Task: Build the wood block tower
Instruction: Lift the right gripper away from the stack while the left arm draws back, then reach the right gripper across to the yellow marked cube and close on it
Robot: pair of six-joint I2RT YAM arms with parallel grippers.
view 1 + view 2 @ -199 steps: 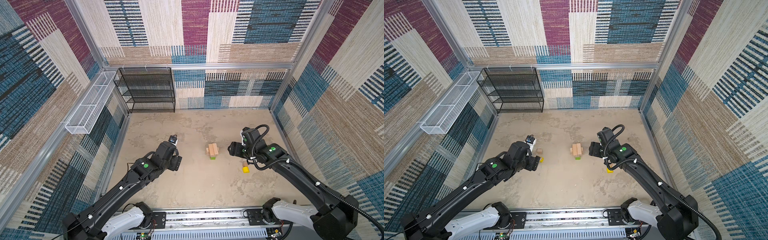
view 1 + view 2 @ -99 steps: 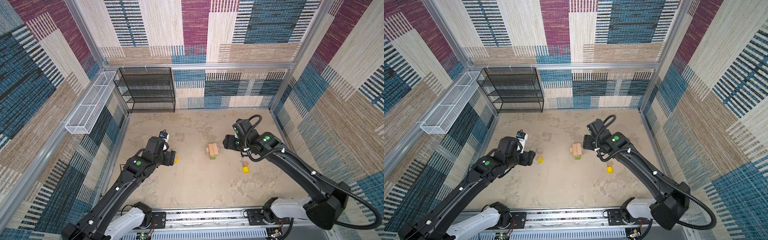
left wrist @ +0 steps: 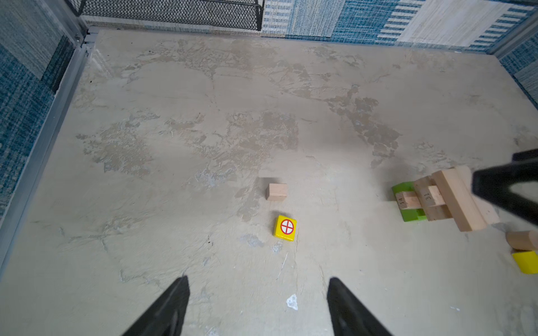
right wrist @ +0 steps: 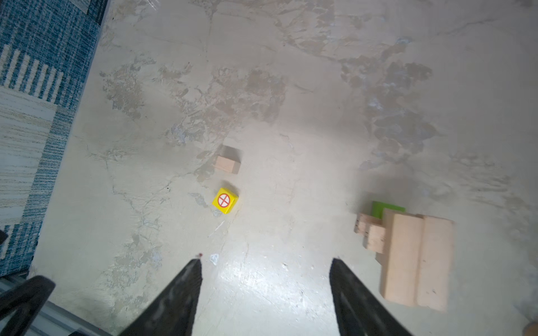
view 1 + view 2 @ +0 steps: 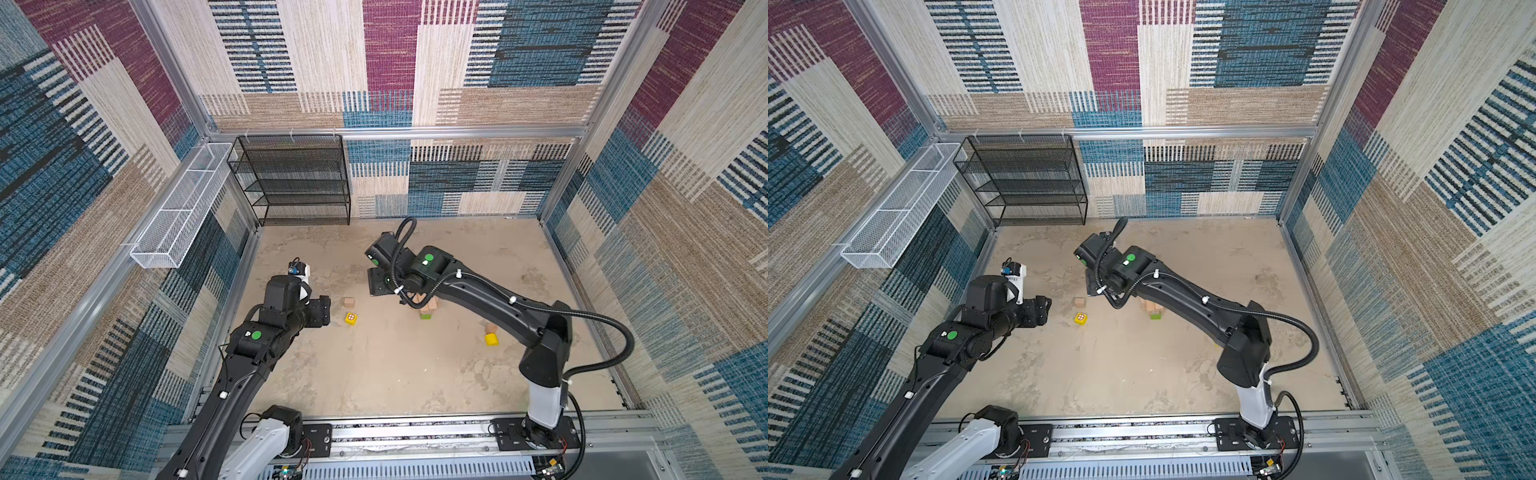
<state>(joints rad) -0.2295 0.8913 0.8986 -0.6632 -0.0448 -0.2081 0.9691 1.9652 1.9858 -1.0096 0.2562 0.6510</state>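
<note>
The left gripper (image 3: 259,308) and the right gripper (image 4: 267,299) both stand with jaws apart and empty, facing the red-marked yellow cube (image 3: 285,228) and the small tan cube (image 3: 276,192) between them. If you send both to these cubes, expect a collision. The wood block tower (image 3: 436,200) stands mid-table, right of the cubes, under the right arm (image 5: 478,291). Lowering that arm would likely topple its overhanging top bricks. In both top views the arm covers most of the tower, so you cannot count its layers. The yellow cylinder (image 5: 491,339) and tan round piece (image 5: 491,329), further right, are cropped in the left wrist view.
</note>
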